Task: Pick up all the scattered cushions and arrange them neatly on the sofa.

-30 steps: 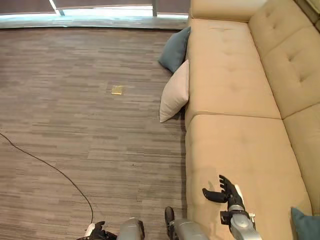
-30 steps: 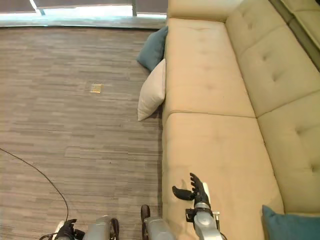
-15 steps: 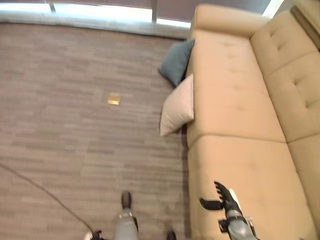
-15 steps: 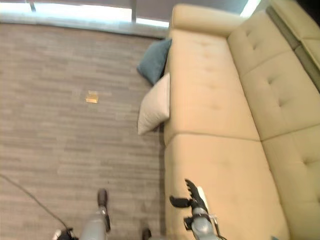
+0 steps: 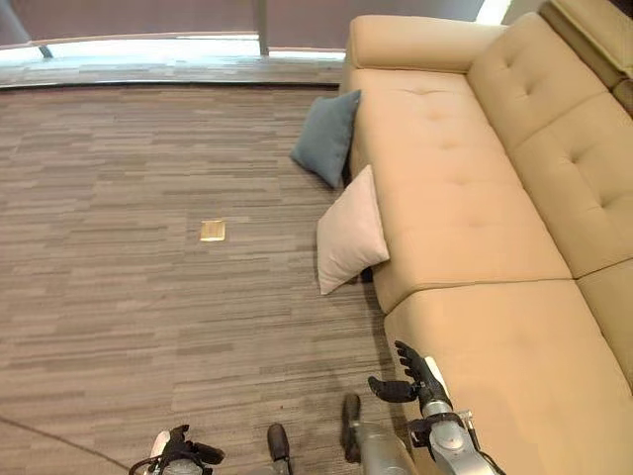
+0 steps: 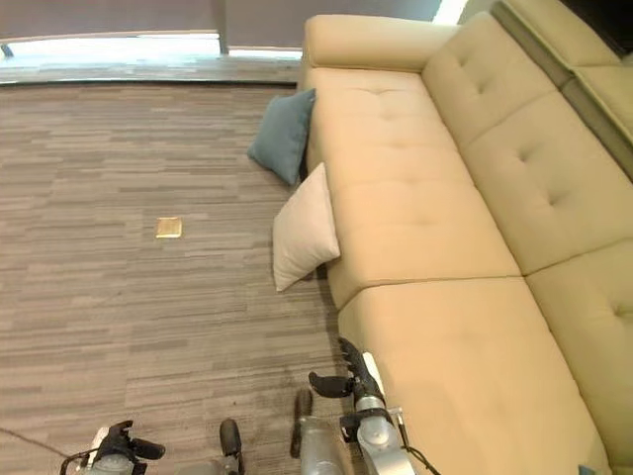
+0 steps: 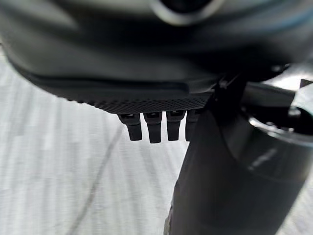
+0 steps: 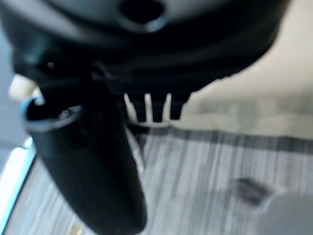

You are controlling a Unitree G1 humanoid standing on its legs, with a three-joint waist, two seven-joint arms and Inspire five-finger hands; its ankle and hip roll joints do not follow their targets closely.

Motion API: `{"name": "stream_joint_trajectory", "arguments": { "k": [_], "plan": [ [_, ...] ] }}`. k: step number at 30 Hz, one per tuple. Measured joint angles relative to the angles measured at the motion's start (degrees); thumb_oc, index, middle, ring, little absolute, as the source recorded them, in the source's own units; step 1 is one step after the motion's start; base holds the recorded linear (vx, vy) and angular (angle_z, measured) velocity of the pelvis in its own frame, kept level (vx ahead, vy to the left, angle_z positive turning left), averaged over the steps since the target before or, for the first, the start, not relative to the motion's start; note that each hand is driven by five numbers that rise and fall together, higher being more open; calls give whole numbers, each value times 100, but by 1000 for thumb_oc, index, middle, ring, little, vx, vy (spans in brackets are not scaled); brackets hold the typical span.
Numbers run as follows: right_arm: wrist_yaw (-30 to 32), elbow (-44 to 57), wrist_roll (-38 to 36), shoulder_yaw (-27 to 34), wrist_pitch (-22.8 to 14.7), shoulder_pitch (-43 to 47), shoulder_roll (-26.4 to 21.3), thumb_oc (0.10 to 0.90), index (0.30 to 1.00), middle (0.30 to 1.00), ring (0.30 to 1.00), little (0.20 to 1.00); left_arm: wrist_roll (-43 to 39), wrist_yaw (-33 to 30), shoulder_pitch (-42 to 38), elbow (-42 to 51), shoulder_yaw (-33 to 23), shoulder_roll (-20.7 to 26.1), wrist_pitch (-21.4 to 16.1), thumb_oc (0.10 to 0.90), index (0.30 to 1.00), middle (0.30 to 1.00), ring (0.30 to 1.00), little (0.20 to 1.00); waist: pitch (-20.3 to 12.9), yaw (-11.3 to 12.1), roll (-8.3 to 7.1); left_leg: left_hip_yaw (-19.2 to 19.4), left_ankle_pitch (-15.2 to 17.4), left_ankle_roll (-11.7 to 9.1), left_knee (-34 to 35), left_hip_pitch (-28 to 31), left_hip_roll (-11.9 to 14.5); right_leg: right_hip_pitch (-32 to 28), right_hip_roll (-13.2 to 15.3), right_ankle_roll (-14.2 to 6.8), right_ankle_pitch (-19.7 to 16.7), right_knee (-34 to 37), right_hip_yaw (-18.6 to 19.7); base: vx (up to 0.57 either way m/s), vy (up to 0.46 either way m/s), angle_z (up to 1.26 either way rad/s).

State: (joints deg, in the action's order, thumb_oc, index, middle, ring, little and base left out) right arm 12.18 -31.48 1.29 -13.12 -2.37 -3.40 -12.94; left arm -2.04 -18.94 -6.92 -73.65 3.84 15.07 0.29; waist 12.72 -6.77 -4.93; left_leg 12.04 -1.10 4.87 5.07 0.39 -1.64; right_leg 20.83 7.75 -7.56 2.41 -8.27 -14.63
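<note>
A pale beige cushion [image 5: 349,236] leans on the floor against the front of the tan sofa [image 5: 465,188]. Farther along, a grey-blue cushion [image 5: 326,137] also stands on the floor against the sofa's front. My right hand [image 5: 413,377] hovers open over the near seat's front edge, well short of both cushions, with nothing in it. In the right wrist view its fingers [image 8: 152,106] point straight out above the floor beside the sofa. My left hand [image 5: 183,452] hangs low over the floor at the near edge, open and holding nothing, its fingers [image 7: 154,128] straight.
A small yellow square [image 5: 212,231] lies on the grey striped carpet left of the beige cushion. A window sill [image 5: 148,69] runs along the far wall. Open carpet spreads to the left of the sofa.
The camera has shifted, so the sofa and cushions sit lower and more to the left in view. My right hand has stayed open at the seat's front edge.
</note>
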Motion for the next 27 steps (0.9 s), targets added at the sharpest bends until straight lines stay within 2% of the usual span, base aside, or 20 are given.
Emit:
{"name": "stream_joint_trajectory", "arguments": {
  "k": [2,4,5,7,8,10,11,12,13,14,15,16,17,18,20,21,22,23,25,27],
  "plan": [
    [-2,-31,3,9,43,-116,-33,800,900,900,900,900,46,88,4,10,21,-108,4,800,900,900,900,900,-6,-80,-40,6,154,-159,-1,161,4,29,20,92,-386,376,-458,398,-43,-5],
    [-6,-20,25,-2,46,-218,-106,800,900,900,900,900,189,133,85,7,60,-210,13,800,900,900,900,900,18,-101,51,4,302,-327,-6,365,119,-249,-81,219,-918,579,-655,452,-39,-10],
    [-16,39,78,-7,62,-266,-229,800,900,900,900,900,337,153,168,-2,58,-311,17,800,900,900,900,900,69,-180,233,-7,464,-464,-4,569,314,-446,-279,394,-1043,581,-689,435,-65,-7],
    [-61,164,139,-3,62,-373,-483,800,900,900,900,900,502,201,239,-6,78,-457,36,800,900,900,900,900,68,-198,474,11,599,-686,-276,698,579,-647,-508,746,-801,438,-682,367,-138,-3],
    [-72,173,227,25,60,-345,-606,800,900,900,900,900,511,210,241,-2,78,-499,35,800,900,900,900,900,66,-182,478,38,681,-801,-753,621,652,-779,-551,960,-739,432,-647,296,-230,-8],
    [-69,196,253,73,56,-300,-699,800,900,900,900,900,513,199,243,-3,51,-525,6,800,900,900,900,900,64,-135,419,73,898,-1121,-2158,183,814,-1017,-598,1100,-694,544,-550,180,-208,-30],
    [-63,324,254,138,34,-243,-752,800,900,900,900,900,508,187,246,37,5,-496,-14,800,900,900,900,900,62,-89,435,6,908,-1237,-3296,-227,966,-1150,-692,1217,-579,549,-415,87,-134,-50],
    [-54,405,253,161,9,-231,-797,800,900,900,900,900,472,150,244,118,-11,-519,-24,800,900,900,900,900,62,-56,443,-68,736,-1365,-3913,-481,1045,-1208,-770,1382,-528,534,-353,170,-144,-64],
    [-48,522,256,153,-2,-190,-885,800,900,900,900,900,468,68,184,320,22,-451,-74,800,900,900,900,900,84,65,397,-373,414,-1390,-4900,-980,1085,-1280,-803,1476,-488,547,-229,273,26,-72],
    [-46,527,270,120,-5,-41,-904,800,900,900,900,900,485,39,151,557,22,-386,-140,800,900,900,900,900,142,134,298,-495,539,-1318,-5308,-1353,1016,-1418,-802,1465,-462,563,-76,418,78,-65],
    [-23,521,308,97,-8,93,-899,800,900,900,900,900,479,20,135,680,45,-384,-185,800,900,900,900,900,193,139,205,-571,669,-1213,-5167,-1615,888,-1550,-823,1322,-309,611,71,435,150,-44],
    [13,507,313,79,-3,62,-904,800,900,900,900,900,474,25,112,706,49,-382,-197,800,900,900,900,900,193,141,206,-618,743,-1100,-4923,-1650,821,-1626,-828,1364,-374,664,84,243,108,-44],
    [39,511,319,2,-4,123,-914,800,900,900,900,900,440,21,108,728,44,-359,-244,800,900,900,900,900,229,189,132,-629,813,-987,-4307,-1796,761,-1722,-896,1208,-233,710,216,265,130,-57],
    [57,540,324,-59,-15,111,-896,800,900,900,900,900,431,7,101,724,41,-334,-258,800,900,900,900,900,216,254,136,-619,790,-945,-3254,-1750,662,-1845,-957,1313,-312,810,301,392,181,-67],
    [57,509,369,-155,-31,111,-920,800,900,900,900,900,378,-45,64,722,-8,-299,-299,800,900,900,900,900,247,339,100,-909,585,-1043,-2314,-1945,599,-2004,-1066,1249,-223,902,473,415,184,-70],
    [61,451,457,-326,-28,148,-954,800,900,900,900,900,370,-74,66,634,48,-261,-298,800,900,900,900,900,237,516,31,-1872,319,-1093,-1256,-1812,423,-2032,-1141,1175,-130,926,916,367,200,-144],
    [57,337,534,-473,-54,239,-952,800,900,900,900,900,357,-84,74,478,43,-258,-264,800,900,900,900,900,265,704,1,-2314,99,-1123,-898,-1799,432,-2061,-1202,1314,-226,945,1145,259,157,-146],
    [55,302,548,-511,-57,337,-956,800,900,900,900,900,316,-92,51,372,35,-291,-240,800,900,900,900,900,297,674,32,-2428,6,-1100,-868,-1824,438,-2170,-1246,1198,-191,1007,1254,427,354,-123],
    [54,275,636,-508,-57,149,-1005,800,900,900,900,900,226,-94,218,46,1,-380,-152,800,900,900,900,900,241,567,246,-2504,-220,-1007,-853,-1763,507,-2535,-1369,1104,22,1077,1400,203,330,-48],
    [56,269,702,-610,-28,77,-1033,800,900,900,900,900,229,-96,287,-56,-2,-353,-122,800,900,900,900,900,173,589,140,-2379,-434,-958,-1058,-1850,401,-2460,-1223,1070,230,983,1587,67,217,-49]
  ]
}}
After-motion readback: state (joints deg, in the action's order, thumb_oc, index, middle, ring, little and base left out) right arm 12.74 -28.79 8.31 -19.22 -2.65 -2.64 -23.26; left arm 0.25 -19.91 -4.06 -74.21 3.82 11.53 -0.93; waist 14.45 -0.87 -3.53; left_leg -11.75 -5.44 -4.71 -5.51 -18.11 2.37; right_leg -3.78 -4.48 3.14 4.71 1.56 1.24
